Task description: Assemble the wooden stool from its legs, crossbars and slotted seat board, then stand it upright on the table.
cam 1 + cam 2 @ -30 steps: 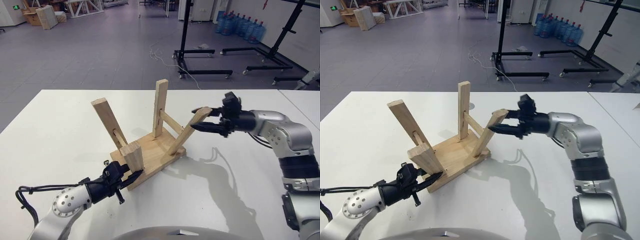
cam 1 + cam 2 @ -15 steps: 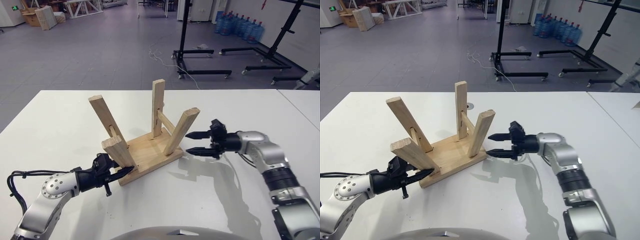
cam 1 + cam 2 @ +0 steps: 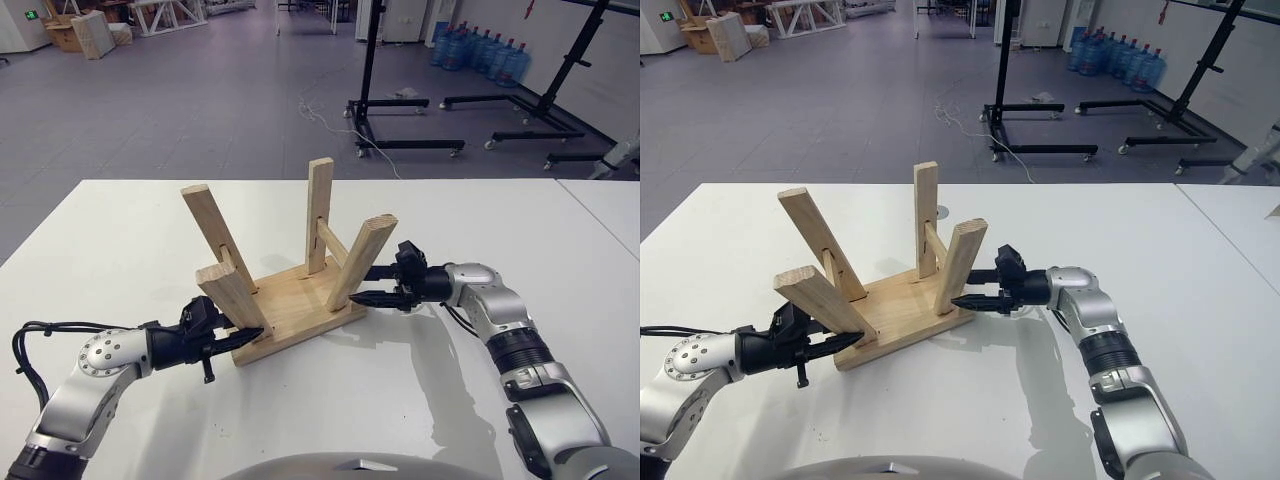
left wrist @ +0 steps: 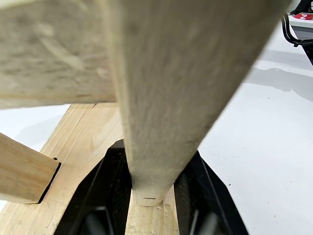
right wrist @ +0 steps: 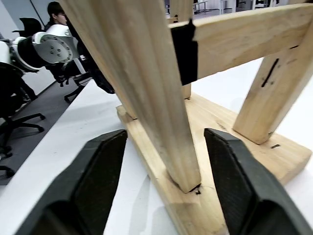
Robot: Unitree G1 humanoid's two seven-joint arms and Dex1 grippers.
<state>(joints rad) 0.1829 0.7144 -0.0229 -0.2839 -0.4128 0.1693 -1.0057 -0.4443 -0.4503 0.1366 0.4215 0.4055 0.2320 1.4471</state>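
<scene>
Left claw (image 3: 245, 336) pinches the near leg (image 3: 230, 292) low down, its black fingers (image 4: 110, 191) pressed against both sides of the wood just above the board, at about 8 o'clock of the stool. Right claw (image 3: 366, 285) is spread at about 3 o'clock, and its fingers (image 5: 100, 181) flank the base of the right leg (image 3: 360, 258) with a gap on each side (I see no contact). Both arms lie low over the white table (image 3: 120, 240). The stool (image 3: 300, 290) rests upside down near the table's middle. Its seat board (image 3: 285, 322) lies flat on the tabletop and four legs stick up from it, splaying outward. The near leg stands at 7 o'clock of the board, the left leg (image 3: 210, 228) at 10, the far leg (image 3: 320, 208) at 1 and the right leg at 4. One crossbar (image 3: 340, 246) runs between the far and right legs, seated in a slot at each end. A second crossbar (image 3: 837, 268) joins the left and near legs and is partly hidden behind them.
</scene>
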